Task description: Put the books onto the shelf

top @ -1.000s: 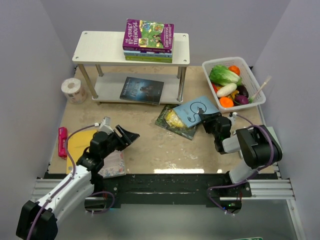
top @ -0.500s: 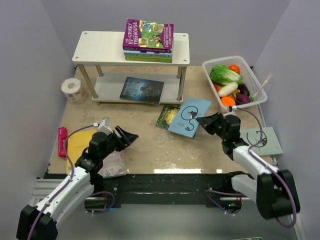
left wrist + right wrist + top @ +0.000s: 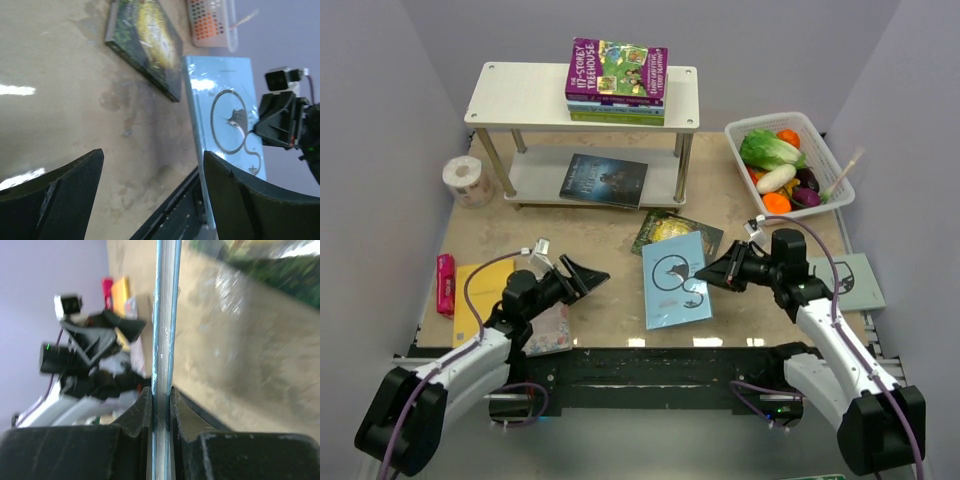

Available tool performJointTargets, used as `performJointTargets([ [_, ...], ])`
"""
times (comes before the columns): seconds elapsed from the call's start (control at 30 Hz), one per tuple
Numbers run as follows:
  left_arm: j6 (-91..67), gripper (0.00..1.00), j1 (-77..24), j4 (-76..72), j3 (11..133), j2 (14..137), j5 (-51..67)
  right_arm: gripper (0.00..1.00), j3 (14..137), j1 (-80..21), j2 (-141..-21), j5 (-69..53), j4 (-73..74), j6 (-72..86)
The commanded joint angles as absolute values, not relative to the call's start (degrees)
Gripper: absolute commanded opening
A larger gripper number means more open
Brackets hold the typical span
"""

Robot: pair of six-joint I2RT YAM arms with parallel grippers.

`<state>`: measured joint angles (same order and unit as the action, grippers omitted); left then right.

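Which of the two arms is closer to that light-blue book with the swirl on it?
Right. The right end effector grips the light-blue book by its right edge; the left end effector hangs open to its left, not touching.

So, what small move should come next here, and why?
Probably bring the open left jaws forward around the free edge of the thin light-blue book, then close them: the right jaws pinch its opposite edge and hold it out facing them.

centre book [image 3: 677,279]: light blue, black looping line figure
book behind it [image 3: 670,232]: dark green, yellow middle
top of stack [image 3: 617,72]: purple spine, green cartoon cover
lower-tier book [image 3: 604,180]: dark grey-blue
shelf [image 3: 520,95]: whitish boards, silver legs
left-side book [image 3: 490,285]: yellow
right-side book [image 3: 860,282]: grey-green
packet [image 3: 445,284]: pinkish-red
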<state>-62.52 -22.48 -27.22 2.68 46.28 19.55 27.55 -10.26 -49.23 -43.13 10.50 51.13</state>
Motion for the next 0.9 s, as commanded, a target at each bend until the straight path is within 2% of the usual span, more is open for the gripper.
performJointTargets([
  [0.0, -67.9, 0.87, -21.4, -56.2, 0.0, 51.8, 30.5, 0.0, 33.6, -13.7, -48.3, -58.3, 8.5, 52.7],
  [0.17, -70.7, 0.88, -21.2, -70.9, -1.2, 58.4, 35.1, 0.0, 34.9, -17.2, -47.7, -61.3, 7.2, 54.7],
  [0.5, -72.8, 0.87, -22.4, -80.1, 1.1, 65.3, 40.6, 0.0, 38.7, -19.5, -47.9, -61.4, 12.5, 51.2],
  [0.7, -75.4, 0.79, -24.5, -88.5, 1.3, 70.2, 42.4, 0.0, 40.3, -20.5, -49.1, -61.4, 13.6, 49.7],
  [0.8, -77.4, 0.7, -25.2, -93.6, 1.8, 74.0, 43.1, 0.0, 41.2, -21.4, -50.1, -61.4, 14.5, 48.8],
  [0.87, -78.7, 0.61, -25.6, -96.0, 1.8, 75.2, 43.0, 0.0, 41.7, -21.7, -50.4, -61.3, 15.1, 48.0],
])
